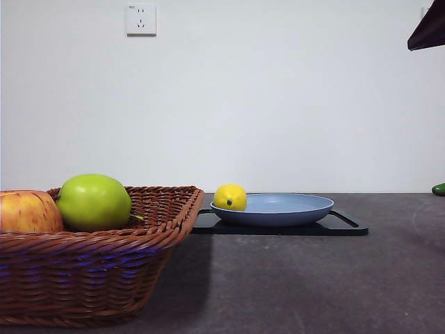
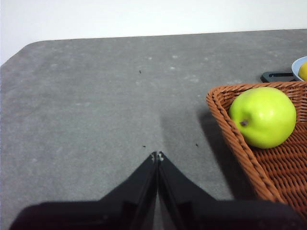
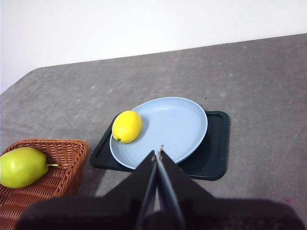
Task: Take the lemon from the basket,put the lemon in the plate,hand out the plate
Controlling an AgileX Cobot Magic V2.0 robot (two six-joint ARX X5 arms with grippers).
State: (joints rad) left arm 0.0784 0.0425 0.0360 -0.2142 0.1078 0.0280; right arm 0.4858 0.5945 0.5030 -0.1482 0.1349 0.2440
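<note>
The lemon lies in the light-blue plate, at its side toward the basket; the right wrist view shows the lemon and the plate too. The plate sits on a flat black tray. The wicker basket stands near at the left. My right gripper is shut and empty, above and short of the plate's rim; a black tip shows at the top right corner. My left gripper is shut and empty over bare table beside the basket.
A green pear and a red-yellow apple lie in the basket. A green thing peeks in at the right edge. A wall socket is on the white wall. The grey table stretches in front.
</note>
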